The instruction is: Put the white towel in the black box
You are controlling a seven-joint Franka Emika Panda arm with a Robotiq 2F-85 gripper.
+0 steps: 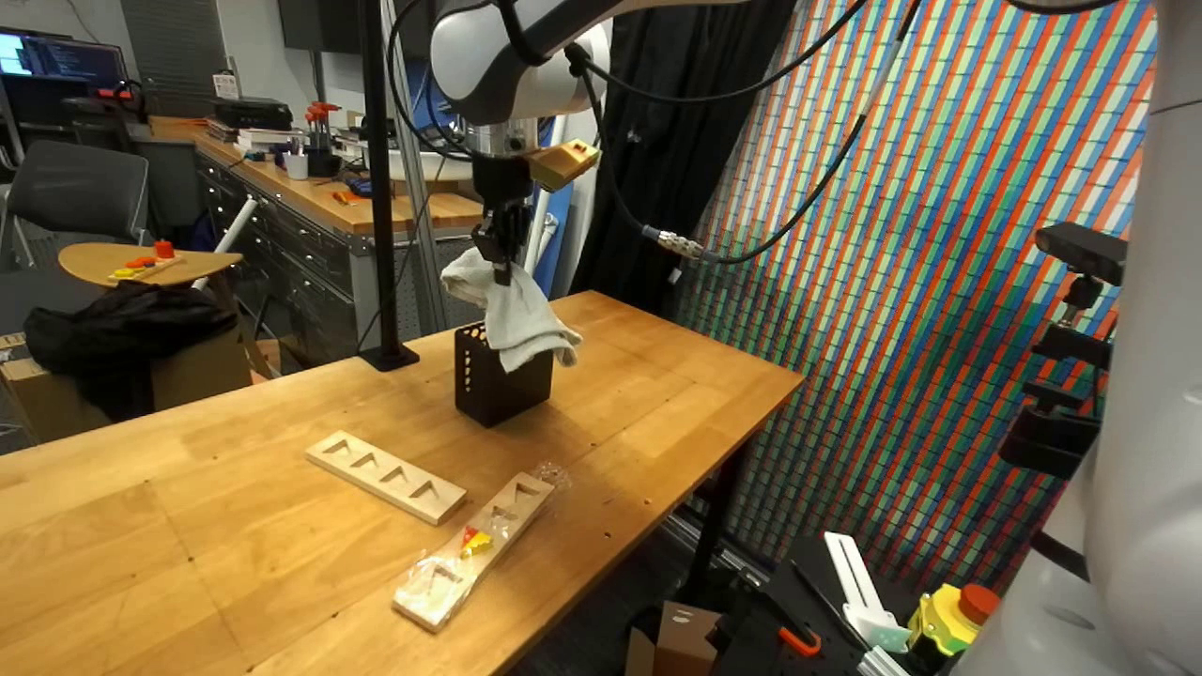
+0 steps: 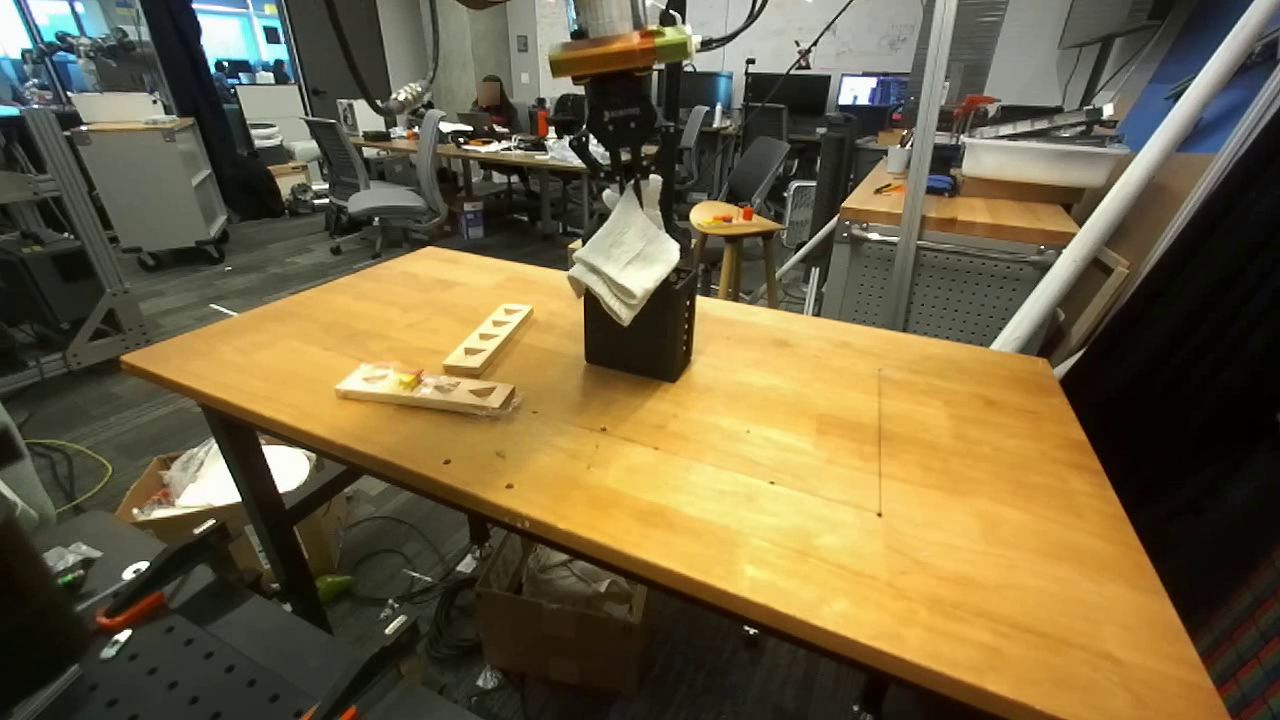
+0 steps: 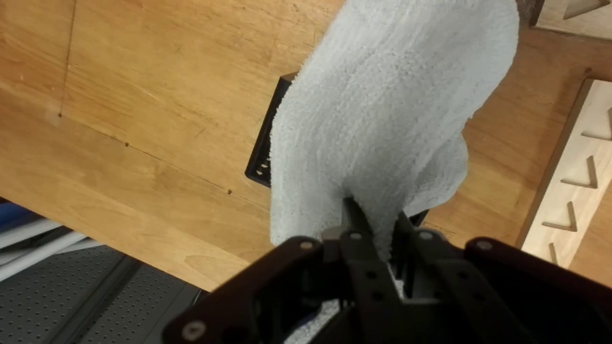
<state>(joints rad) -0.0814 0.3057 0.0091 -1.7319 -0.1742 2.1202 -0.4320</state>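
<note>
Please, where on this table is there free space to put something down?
In an exterior view, the widest bare patch of table runs from the black box to the right end. Another lies left of the plain wooden block, behind the wrapped block. Crowded: around the box, where the hand holds the white towel.

In the wrist view, the towel (image 3: 382, 110) hides most of the box (image 3: 264, 148) — both blocks (image 3: 580, 197) are cut off by the frame's edge.

Pincer (image 3: 375, 209) pointing down, fingers (image 3: 356, 220) clamped in grip.
</note>
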